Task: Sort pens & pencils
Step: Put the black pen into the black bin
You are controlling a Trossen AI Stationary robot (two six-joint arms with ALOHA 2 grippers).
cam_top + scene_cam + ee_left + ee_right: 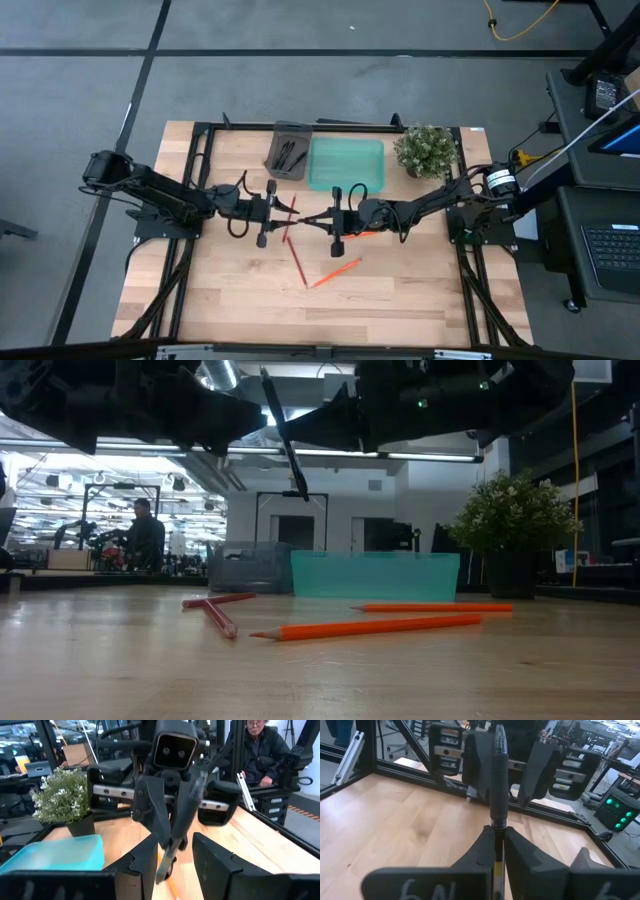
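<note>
Black pen (498,785) is pinched in the right hand (498,845), fingers closed near its middle, barrel sticking out toward the left hand (502,767). In the low view the pen (285,440) hangs tilted, well above the bench (320,670). Left hand (172,857) sits right opposite, fingers part open, one on each side of the pen's (182,820) free end; can't tell if they touch it. High view: both hands meet mid-bench, left hand (283,207), right hand (318,220).

More black pens (291,156) lie in the grey tray (290,132) at the far edge. Teal tray (345,163) is just beside it, potted plant (427,150) next along.

Pencils on the bench: red pencil (297,262) and orange pencil (335,272) near the middle, another red pencil (290,218) under the hands, another orange pencil (365,234) below the right arm. Low view shows the two red ones (215,610) crossing.

A person (145,535) is in the room behind.
</note>
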